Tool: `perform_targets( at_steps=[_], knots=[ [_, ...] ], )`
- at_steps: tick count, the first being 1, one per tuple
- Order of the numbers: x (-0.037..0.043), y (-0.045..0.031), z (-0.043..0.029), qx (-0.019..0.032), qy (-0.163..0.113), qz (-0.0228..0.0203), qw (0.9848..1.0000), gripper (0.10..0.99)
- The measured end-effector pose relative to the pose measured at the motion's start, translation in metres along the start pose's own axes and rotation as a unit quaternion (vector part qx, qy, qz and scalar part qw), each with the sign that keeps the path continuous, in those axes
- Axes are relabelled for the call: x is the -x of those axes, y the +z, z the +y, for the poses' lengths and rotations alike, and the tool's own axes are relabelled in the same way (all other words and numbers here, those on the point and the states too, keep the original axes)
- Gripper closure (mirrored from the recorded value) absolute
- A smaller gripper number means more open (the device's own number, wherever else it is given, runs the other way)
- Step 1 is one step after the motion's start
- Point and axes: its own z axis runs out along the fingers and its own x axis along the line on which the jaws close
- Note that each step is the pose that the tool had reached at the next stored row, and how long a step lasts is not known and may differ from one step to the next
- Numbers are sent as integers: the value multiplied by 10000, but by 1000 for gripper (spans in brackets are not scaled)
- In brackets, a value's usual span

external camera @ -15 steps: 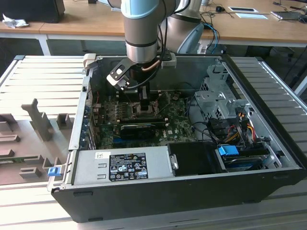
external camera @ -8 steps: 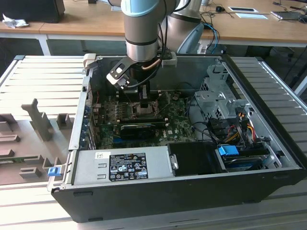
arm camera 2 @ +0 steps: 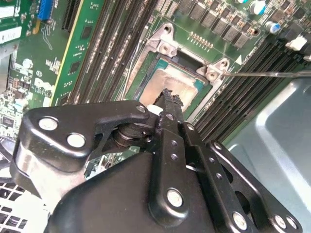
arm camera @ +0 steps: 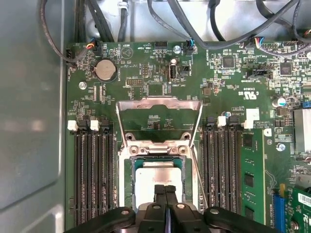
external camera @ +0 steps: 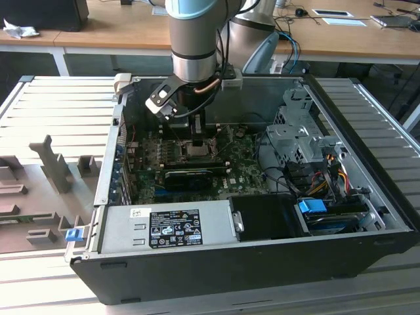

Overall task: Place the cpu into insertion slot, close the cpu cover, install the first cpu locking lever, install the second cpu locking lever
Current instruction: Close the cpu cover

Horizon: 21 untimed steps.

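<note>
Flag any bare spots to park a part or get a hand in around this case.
Free: ribbed tabletop on the exterior view's right of the computer case; plain metal panel beside the memory slots. Crowded: the socket, with the shut gripper over the cpu next to the open cpu cover; cables by the drive cage.

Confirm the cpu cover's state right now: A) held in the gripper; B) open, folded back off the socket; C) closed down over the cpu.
B: in the first wrist view the cpu cover lies folded back beyond the socket, the cpu sits uncovered, and the gripper is over the cpu.
</note>
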Motion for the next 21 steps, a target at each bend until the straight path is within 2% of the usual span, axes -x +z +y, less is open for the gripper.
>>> perform_targets(
  at_steps=[3, 7, 10, 12, 21],
  knots=[
    [12, 7, 106, -11, 1, 0, 10000, 980],
    [19, 10, 134, -21, 2, 9, 10000, 980],
    [19, -22, 136, -30, 2, 9, 10000, 980],
    [18, -129, 144, -30, 1, 10, 10000, 980],
    [16, -327, 158, -30, 2, 10, 10000, 980]
  ],
)
